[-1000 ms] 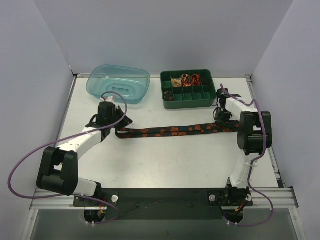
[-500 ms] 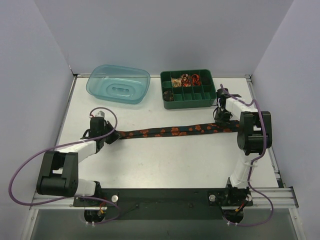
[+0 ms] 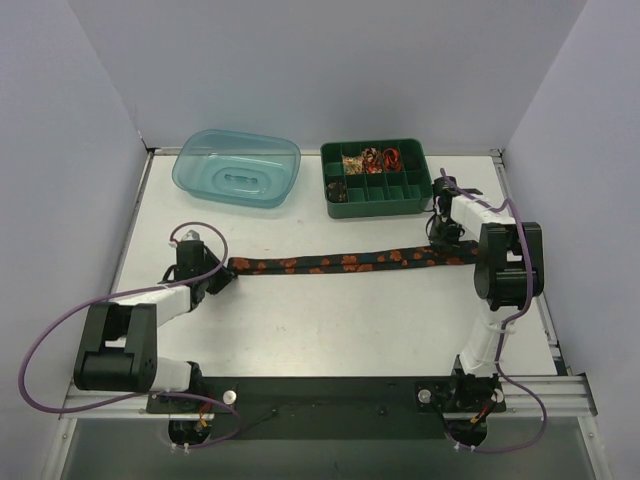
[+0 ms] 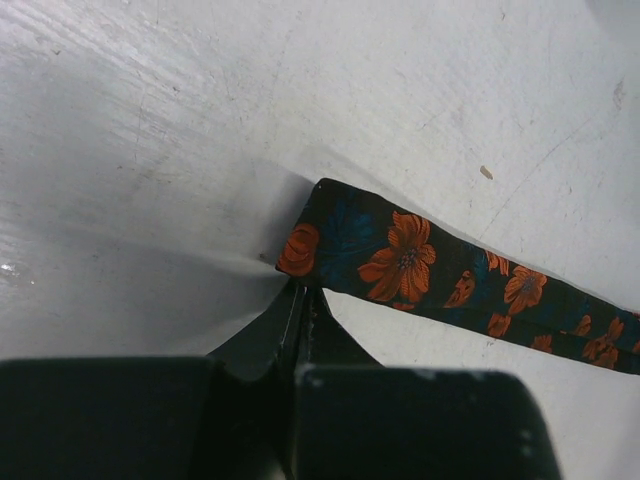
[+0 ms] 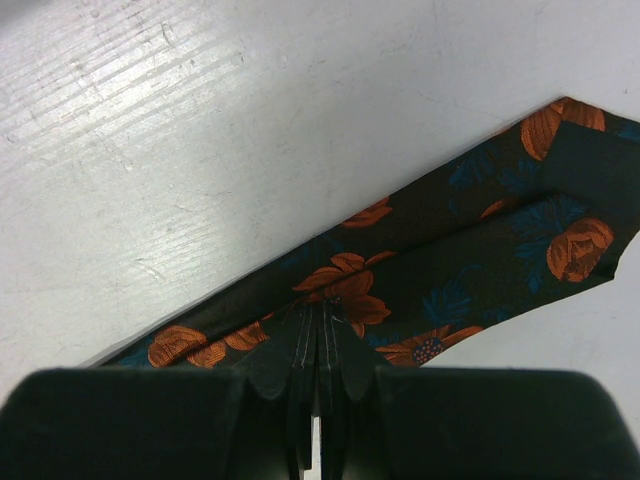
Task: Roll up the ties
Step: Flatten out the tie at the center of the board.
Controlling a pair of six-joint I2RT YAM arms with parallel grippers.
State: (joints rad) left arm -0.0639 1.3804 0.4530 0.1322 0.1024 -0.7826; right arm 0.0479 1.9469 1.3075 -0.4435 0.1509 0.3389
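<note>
Tie: flat on table, mid-field, long axis L–R. L end just beyond left gripper tips; R end at right gripper. Both jaws closed; can't tell if fabric pinched. Judgement: roll runs along axis, each arm nearest its own end.

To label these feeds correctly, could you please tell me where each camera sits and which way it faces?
Top external: above and behind the arms, looking down on the white table; left arm and right arm show.
Left wrist: on the left arm, looking down past its shut jaws at one end of the long black, orange-flowered fabric necktie.
Right wrist: likewise, shut jaws over the necktie's other end.
All views share the necktie.
</note>
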